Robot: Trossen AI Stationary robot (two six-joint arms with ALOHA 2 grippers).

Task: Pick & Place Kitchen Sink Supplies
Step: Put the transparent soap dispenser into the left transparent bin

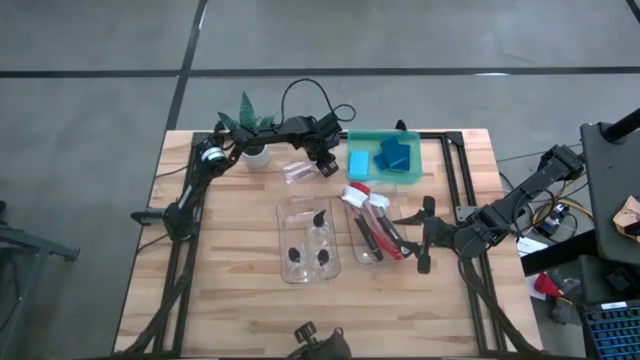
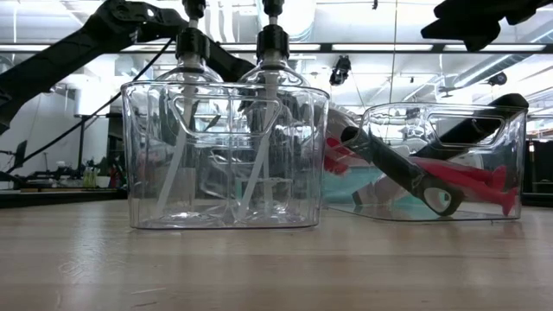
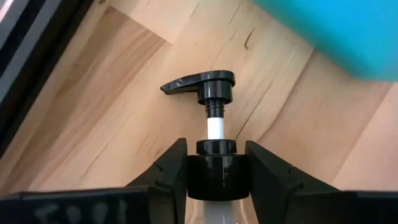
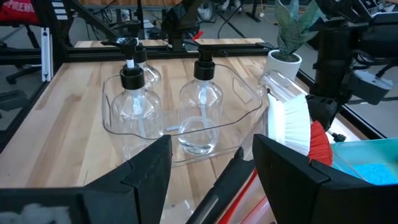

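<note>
Closing on the bottle (image 3: 211, 186): your left gripper (image 3: 211, 177) has its fingers against the black collar, pump (image 3: 202, 84) pointing straight ahead, bottle lying flat on the table (image 3: 112, 99). Right gripper (image 4: 211, 165) hangs released, farther off, over the brush bin (image 1: 372, 232).

My table (image 1: 240, 290) is lit evenly from overhead, bright and flat, so my arms cast only faint, soft shadows on the wood. From table height the room behind glows: long ceiling lights (image 2: 406, 47) burn out to white, and my arms turn to dark silhouettes against them. The clear bin (image 2: 225, 155) catches streaks of glare on its walls, and what lies behind it smears and bends through the plastic. The near wood is soft. At my left wrist, the bottle (image 3: 214, 134) is sharp, while the tray (image 3: 348, 31) blurs to a flat teal. My right fingers (image 4: 146, 168) sit dark and soft up close; the bottles beyond stay crisp.
</note>
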